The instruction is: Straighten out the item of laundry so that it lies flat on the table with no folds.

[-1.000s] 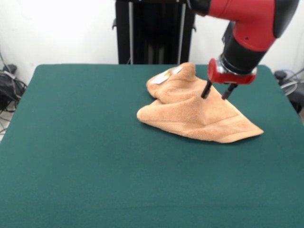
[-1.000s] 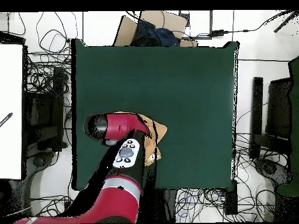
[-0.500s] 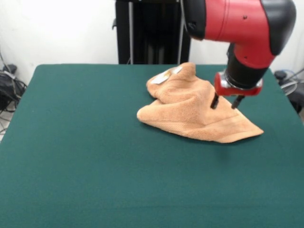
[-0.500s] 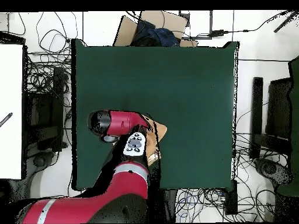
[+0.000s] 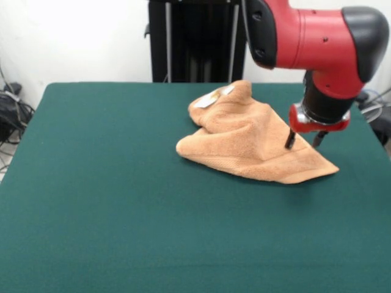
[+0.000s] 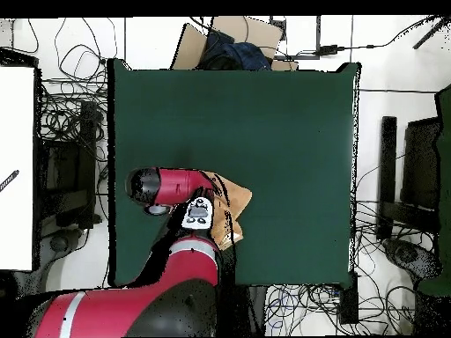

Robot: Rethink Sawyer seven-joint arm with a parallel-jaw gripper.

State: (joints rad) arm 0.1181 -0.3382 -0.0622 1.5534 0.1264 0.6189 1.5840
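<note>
Claw (image 5: 303, 140) open, two dark fingers spread apart, holding nothing; one tip just above the towel's (image 5: 250, 137) right slope, the other off its edge. Towel crumpled in a peaked heap, white label (image 5: 208, 99) at far side, on the tabletop's (image 5: 110, 201) far right part. Wide bare felt to left and front.

Overhead: arm (image 6: 176, 187) hides most of towel (image 6: 234, 199) – gripper not visible there
</note>
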